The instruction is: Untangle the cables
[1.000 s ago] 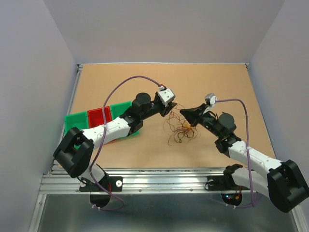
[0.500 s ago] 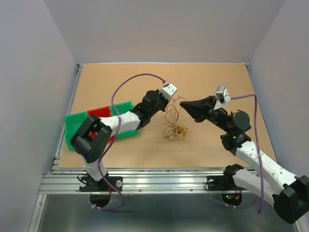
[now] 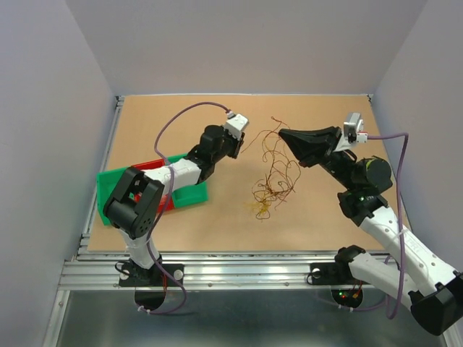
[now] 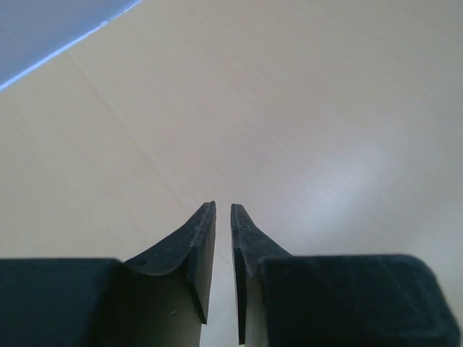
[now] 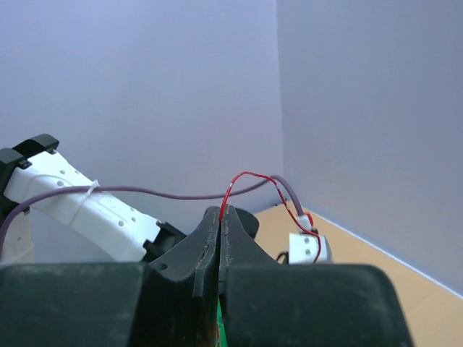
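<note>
Matt wooden tabletop (image 3: 217,231), thin coppery wire cables (image 3: 278,177), glossy green plastic bins (image 3: 113,181), smooth white plastic arm casings (image 3: 179,172)

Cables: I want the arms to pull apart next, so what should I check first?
1. Right gripper shut on a strand of the cables: ok.
2. Left gripper gripping a strand: not ok; jaws slightly apart, nothing between.
3. Strands separated: not ok; a knot hangs low.
4. Strands away from the bins: ok.
5. Knot lifted off the table: cannot tell.
</note>
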Robot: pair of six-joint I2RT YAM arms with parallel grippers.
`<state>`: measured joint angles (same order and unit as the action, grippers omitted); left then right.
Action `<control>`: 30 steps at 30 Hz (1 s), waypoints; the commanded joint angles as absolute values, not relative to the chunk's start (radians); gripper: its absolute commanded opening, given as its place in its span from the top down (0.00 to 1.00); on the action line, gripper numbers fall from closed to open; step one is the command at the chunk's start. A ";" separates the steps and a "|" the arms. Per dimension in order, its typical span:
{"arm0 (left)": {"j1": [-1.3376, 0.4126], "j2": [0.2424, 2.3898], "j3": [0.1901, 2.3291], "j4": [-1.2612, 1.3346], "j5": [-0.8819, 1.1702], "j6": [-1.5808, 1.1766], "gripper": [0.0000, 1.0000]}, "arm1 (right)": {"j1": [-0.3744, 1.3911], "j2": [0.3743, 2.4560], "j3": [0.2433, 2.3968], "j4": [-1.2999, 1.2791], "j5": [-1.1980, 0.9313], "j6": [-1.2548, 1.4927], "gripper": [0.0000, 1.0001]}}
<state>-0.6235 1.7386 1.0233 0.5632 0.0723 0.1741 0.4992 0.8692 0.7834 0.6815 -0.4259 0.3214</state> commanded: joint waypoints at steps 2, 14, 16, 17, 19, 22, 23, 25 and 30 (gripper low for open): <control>-0.473 1.617 1.008 0.644 0.349 0.043 0.56 | 0.505 0.908 0.827 0.661 -0.385 0.305 0.99; -0.468 1.275 0.758 0.843 0.492 0.005 0.01 | 0.505 1.003 0.793 0.663 -0.445 0.318 1.00; -0.468 1.240 0.739 0.871 0.491 -0.036 0.01 | 0.505 1.026 0.801 0.663 -0.456 0.321 0.99; -0.468 1.224 0.732 0.873 0.473 -0.043 0.01 | 0.505 1.035 0.802 0.664 -0.459 0.325 1.00; -0.468 1.187 0.719 0.873 0.450 -0.049 0.01 | 0.505 1.049 0.808 0.664 -0.468 0.327 0.99; -0.466 1.149 0.703 0.873 0.430 -0.045 0.01 | 0.505 1.068 0.813 0.666 -0.471 0.330 1.00; -0.466 1.132 0.698 0.873 0.436 -0.041 0.01 | 0.505 1.072 0.813 0.666 -0.474 0.328 1.00; -0.468 1.117 0.695 0.870 0.454 -0.038 0.01 | 0.505 1.072 0.813 0.666 -0.476 0.328 1.00; -0.469 1.121 0.710 0.858 0.583 -0.044 0.01 | 0.505 1.068 0.808 0.666 -0.483 0.330 1.00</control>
